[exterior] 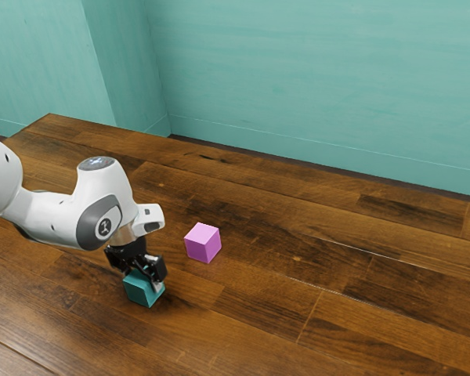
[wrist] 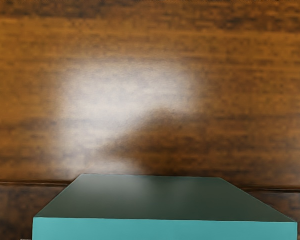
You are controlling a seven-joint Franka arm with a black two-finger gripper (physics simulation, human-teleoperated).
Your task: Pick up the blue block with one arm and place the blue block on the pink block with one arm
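Observation:
The blue block (exterior: 143, 293), teal in colour, is low at the wooden table (exterior: 313, 258) near the front of the exterior view's left side. My black gripper (exterior: 143, 276) comes straight down onto it, its fingers pressed against the block's two upper sides, shut on it. The block's shadow lies right beside it, so it is on the wood or barely off it. In the wrist view the blue block (wrist: 165, 207) looms just under my hand. The pink block (exterior: 202, 242) stands on the table a short way to the exterior view's right of my gripper and farther back, apart from it.
The table (wrist: 140, 100) under the hand is bare dark wood. A teal wall (exterior: 313, 70) runs along the table's far edge, with a corner at the back left. My white arm (exterior: 55, 215) reaches in from the exterior view's left.

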